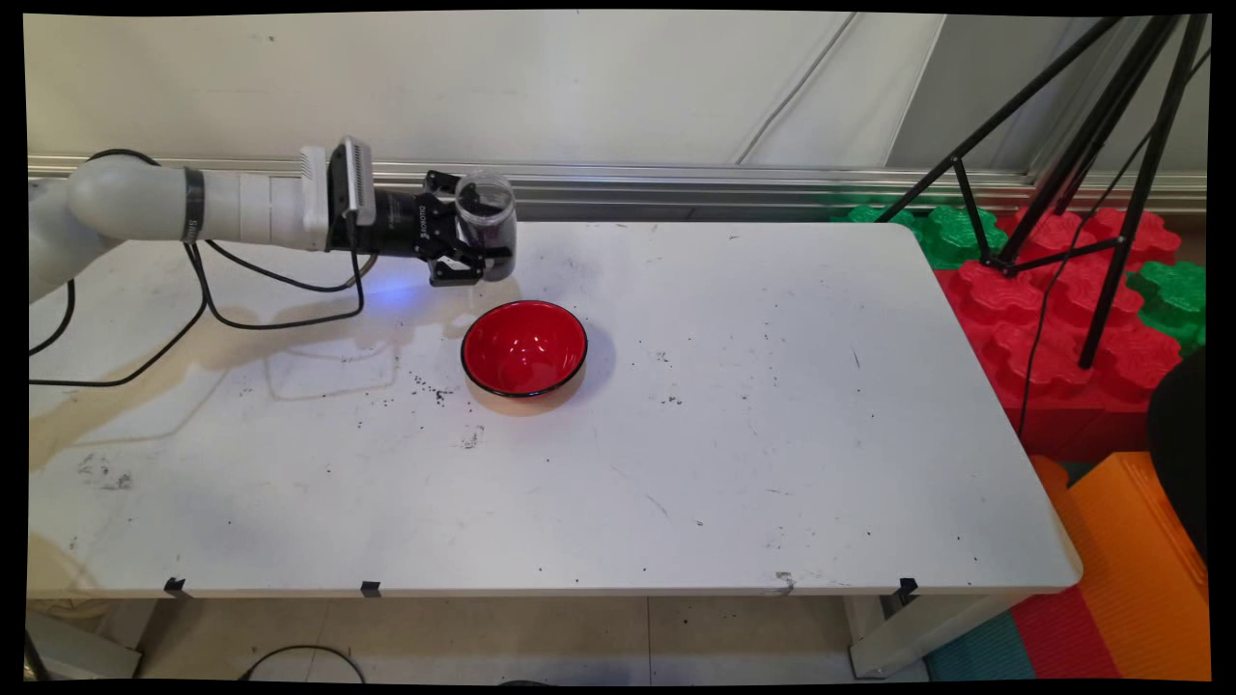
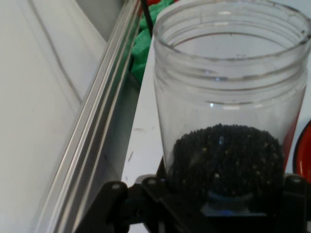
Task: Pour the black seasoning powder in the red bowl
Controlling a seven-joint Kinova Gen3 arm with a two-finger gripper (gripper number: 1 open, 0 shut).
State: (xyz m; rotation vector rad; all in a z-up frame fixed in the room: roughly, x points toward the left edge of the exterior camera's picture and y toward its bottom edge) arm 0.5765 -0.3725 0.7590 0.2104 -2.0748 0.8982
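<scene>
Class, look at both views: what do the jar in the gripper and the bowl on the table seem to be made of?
Jar: clear plastic, probably; you see the dark grains through its wall, and the threaded neck looks moulded. Glass is possible.
Bowl: glossy red inside with a black rim, with bright highlights; likely lacquered plastic or melamine.

You are looking at a clear, smooth plastic jar (image 1: pixel 486 224) with a ribbed neck, holding matt black grains (image 2: pixel 226 155). The hand (image 1: pixel 462 241) gripping it is matt black. The bowl (image 1: pixel 524 347) near it is glossy red with bright highlights and a black rim. Your surface (image 1: pixel 724 434) is smooth matt white, scuffed and dotted with dark specks. The rail (image 1: pixel 676 179) along the far wall looks like brushed metal.
</scene>
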